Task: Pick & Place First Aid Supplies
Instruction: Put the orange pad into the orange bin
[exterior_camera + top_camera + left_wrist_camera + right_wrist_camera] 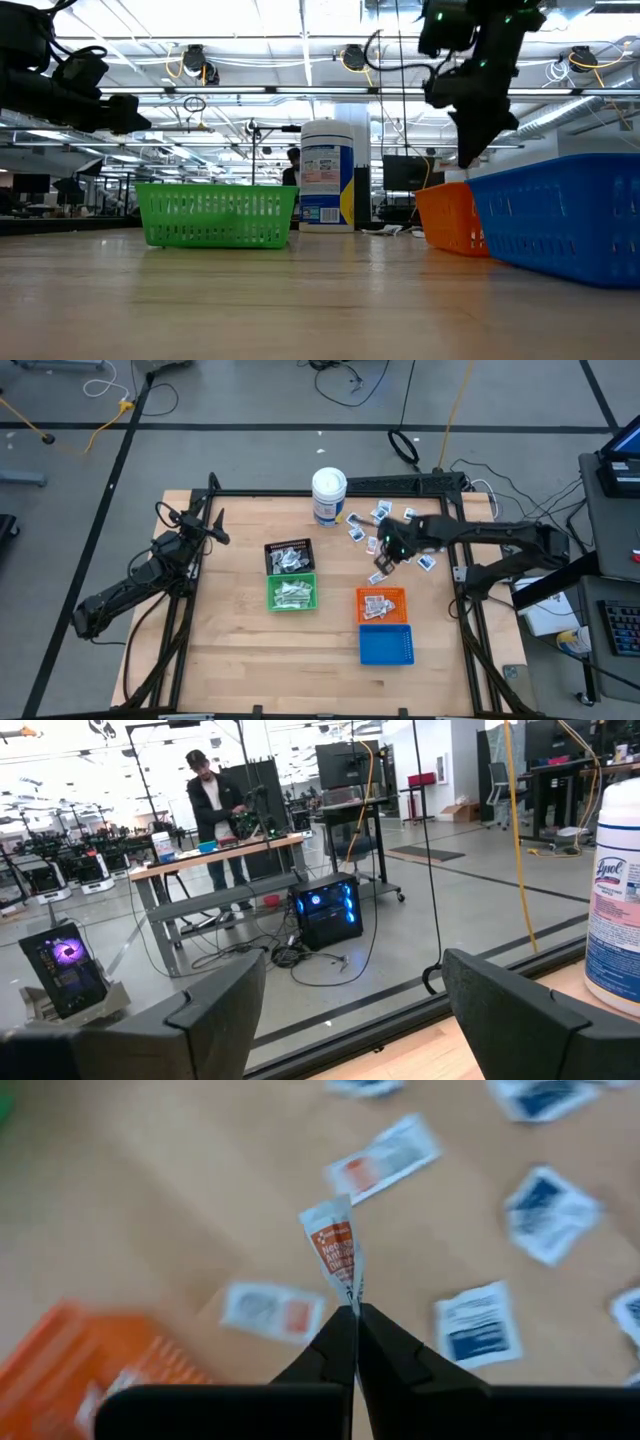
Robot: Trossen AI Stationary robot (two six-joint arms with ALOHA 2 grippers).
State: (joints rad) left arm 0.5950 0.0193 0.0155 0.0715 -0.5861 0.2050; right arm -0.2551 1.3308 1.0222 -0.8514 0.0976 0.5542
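My right gripper (383, 567) hangs above the table between the scattered packets and the orange basket (381, 603), shut on a small white packet with orange print (335, 1250). More packets lie flat on the wood: white squares with blue print (550, 1210), (478, 1325) and strips with orange print (385, 1158), (272, 1308). In the high view the loose packets (368, 525) spread right of the white canister (329, 495). My left gripper (215, 525) waits open at the table's far-left corner, touching nothing. My right gripper pinches the orange-print packet between its two fingertips (340, 1335), by the packet's lower edge (352, 1292). The fingers point down at a slant. The packet sticks out beyond the fingertips, bent slightly, and is lifted clear of the table.
Black basket (289, 555) and green basket (292, 592) at the table's middle hold packets; the orange basket holds a few, and the blue basket (386, 644) sits nearer. The canister (620, 910) stands at the far edge. A person works at a bench in the room behind.
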